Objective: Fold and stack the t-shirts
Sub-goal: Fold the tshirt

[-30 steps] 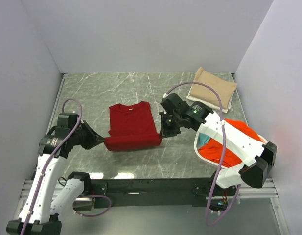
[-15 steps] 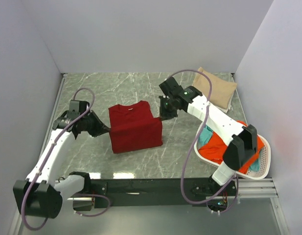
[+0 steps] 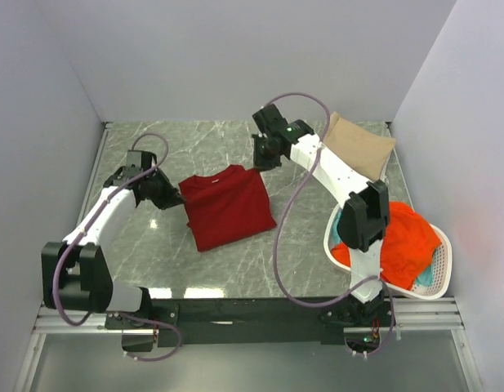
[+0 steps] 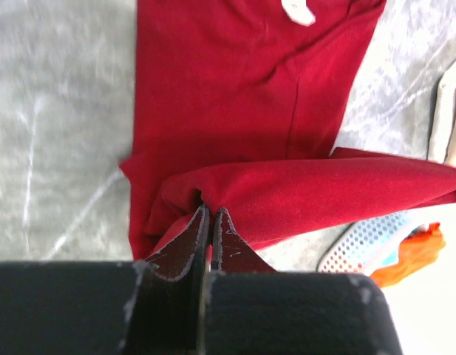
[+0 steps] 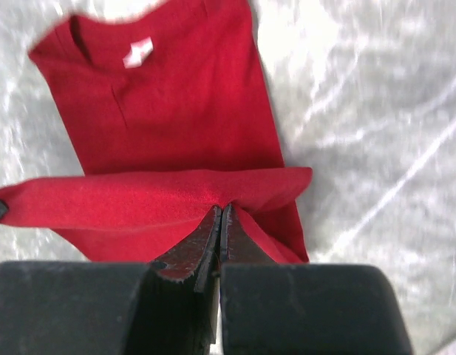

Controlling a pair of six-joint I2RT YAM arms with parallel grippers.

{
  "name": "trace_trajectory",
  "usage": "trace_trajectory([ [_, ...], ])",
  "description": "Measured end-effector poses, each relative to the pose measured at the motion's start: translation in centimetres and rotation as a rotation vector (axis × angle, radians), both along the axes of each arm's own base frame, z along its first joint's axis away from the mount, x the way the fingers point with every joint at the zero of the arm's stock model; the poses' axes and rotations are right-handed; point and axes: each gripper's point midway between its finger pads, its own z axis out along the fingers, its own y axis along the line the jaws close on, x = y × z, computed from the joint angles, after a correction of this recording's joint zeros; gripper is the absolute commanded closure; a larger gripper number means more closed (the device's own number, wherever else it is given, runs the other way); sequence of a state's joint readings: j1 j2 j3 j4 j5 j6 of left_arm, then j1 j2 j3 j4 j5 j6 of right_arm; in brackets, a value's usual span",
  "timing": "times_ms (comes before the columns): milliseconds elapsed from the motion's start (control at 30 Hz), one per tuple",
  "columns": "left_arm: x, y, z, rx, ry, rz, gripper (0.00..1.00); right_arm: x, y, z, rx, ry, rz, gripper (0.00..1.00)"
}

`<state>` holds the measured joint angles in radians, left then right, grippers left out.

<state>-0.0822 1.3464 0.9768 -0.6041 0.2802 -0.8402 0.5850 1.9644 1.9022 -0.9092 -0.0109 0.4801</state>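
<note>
Two pinches on the dark red t-shirt (image 3: 227, 206), lying mid-worktop (image 3: 153, 253). The left gripper (image 3: 179, 199) has its fingers clamped on the left edge and the right gripper (image 3: 256, 166) on the far-right corner, with the tips buried in cloth in both wrist views. The right arm cuts off part of the tan t-shirt (image 3: 362, 147) at far right, plus some basket (image 3: 438, 273) rim. Since a second ago, both arms carried the fold from the near edge farther back, and the orange-red t-shirt (image 3: 408, 241) shows more.

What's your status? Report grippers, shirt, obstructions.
Left gripper, right gripper shut on red shirt hem. Hem raised over body, fold unfinished. Nothing blocking.
</note>
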Motion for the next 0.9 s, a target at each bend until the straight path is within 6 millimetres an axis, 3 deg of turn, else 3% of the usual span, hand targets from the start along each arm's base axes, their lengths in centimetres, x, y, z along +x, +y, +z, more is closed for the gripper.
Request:
trace_trajectory([
  [300,3.7,2.0,-1.6,0.026,-0.01,0.043,1.0,4.8,1.8,-0.7,0.008,-0.052,0.011,1.0],
  [700,6.4,4.0,-5.2,0.034,0.008,0.083,1.0,7.4,3.4,-6.0,-0.002,-0.013,0.029,1.0],
  [900,7.7,4.2,-6.0,0.042,0.005,0.07,1.0,8.2,3.7,-6.2,0.007,-0.029,0.026,1.0],
])
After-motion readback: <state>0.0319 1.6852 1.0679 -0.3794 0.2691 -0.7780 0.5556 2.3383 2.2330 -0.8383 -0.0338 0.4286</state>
